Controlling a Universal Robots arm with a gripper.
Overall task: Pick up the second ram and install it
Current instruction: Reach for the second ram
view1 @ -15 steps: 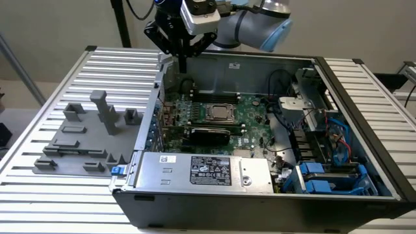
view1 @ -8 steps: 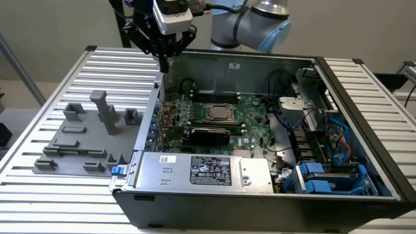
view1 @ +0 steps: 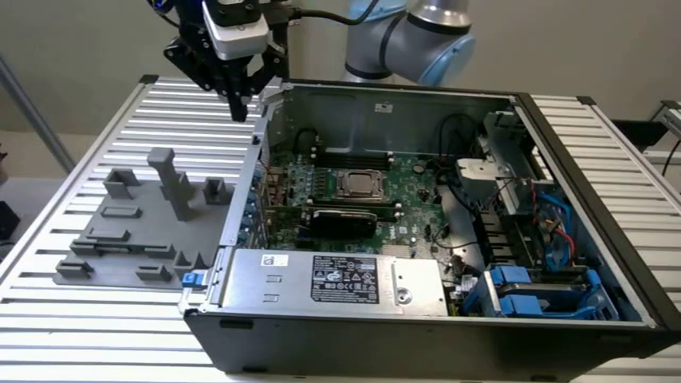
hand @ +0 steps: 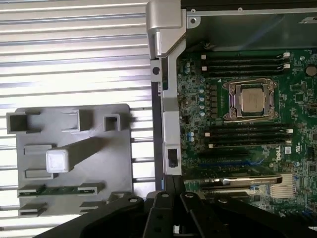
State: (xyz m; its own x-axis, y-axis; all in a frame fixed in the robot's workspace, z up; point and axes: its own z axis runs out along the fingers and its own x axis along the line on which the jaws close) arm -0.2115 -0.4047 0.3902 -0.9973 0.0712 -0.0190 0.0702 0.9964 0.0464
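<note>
My jaws hang pinched shut, empty, above the surface (view1: 96, 339) — I'd centre squarely over the second ram (hand: 62, 190) in its grey fixture (hand: 118, 161).

the arm (view1: 415, 44) comes in at the top of the exterior view, its silver and blue joint bent toward the exterior view's left. the wrist (view1: 236, 28) points straight down. below it the gripper (view1: 241, 108) hangs raised, its black fingers (hand: 158, 213) drawn together to a point, nothing held between them.
</note>
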